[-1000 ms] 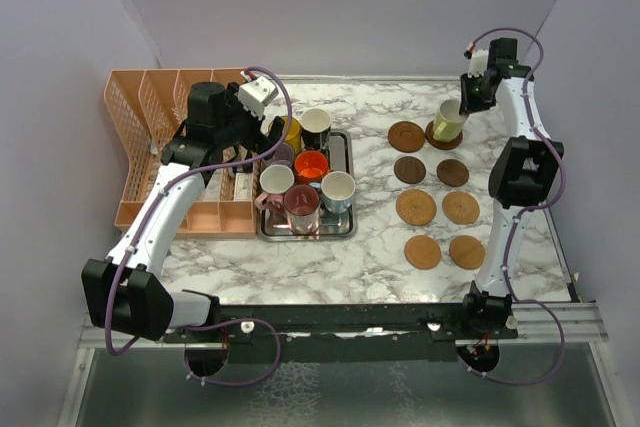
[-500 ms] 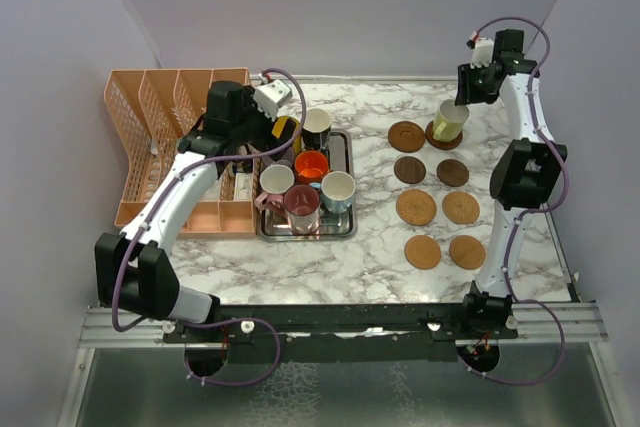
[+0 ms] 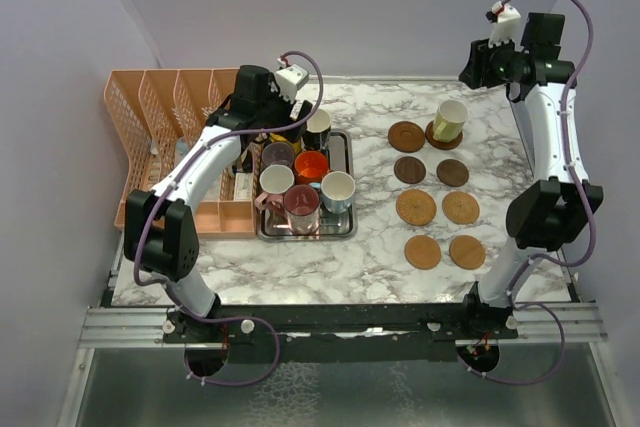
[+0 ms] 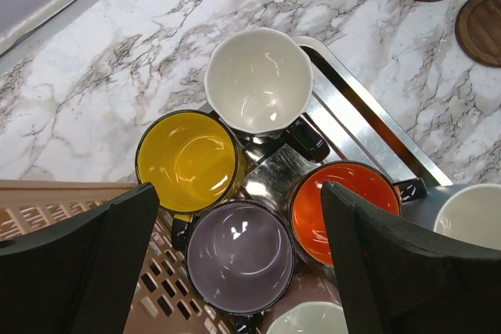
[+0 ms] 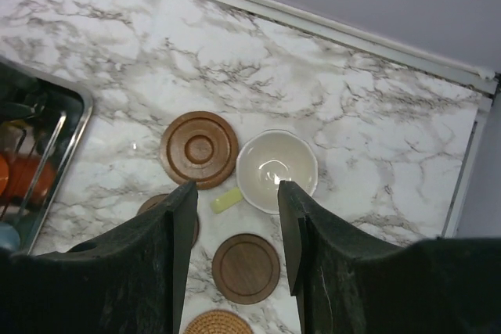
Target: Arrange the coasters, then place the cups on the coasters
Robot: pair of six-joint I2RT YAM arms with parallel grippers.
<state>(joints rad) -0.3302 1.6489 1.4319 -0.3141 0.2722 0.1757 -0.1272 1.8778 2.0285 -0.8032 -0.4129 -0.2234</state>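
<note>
Eight coasters lie in two columns on the right; the far-left one point(image 3: 406, 136) is bare, like the woven one point(image 3: 415, 207). A cream cup point(image 3: 450, 120) point(image 5: 277, 170) stands on the far-right coaster. My right gripper point(image 3: 474, 69) point(image 5: 236, 189) hangs open high above it, holding nothing. The other cups crowd the steel tray point(image 3: 345, 152): yellow point(image 4: 188, 162), black with a white inside point(image 4: 258, 80), purple point(image 4: 240, 256), orange point(image 4: 344, 209), maroon point(image 3: 301, 202) and light blue point(image 3: 338, 190). Open and empty, my left gripper point(image 3: 283, 129) point(image 4: 239, 252) hovers over the purple cup.
A salmon plastic rack point(image 3: 150, 112) stands left of the tray, right beside my left gripper. The back wall and the table's right edge point(image 3: 555, 207) run close to the coasters. Bare marble point(image 3: 375, 237) separates tray and coasters.
My right gripper has opened, left the cream cup on its coaster and risen toward the back. My left gripper has swung right and back over the tray's cups.
</note>
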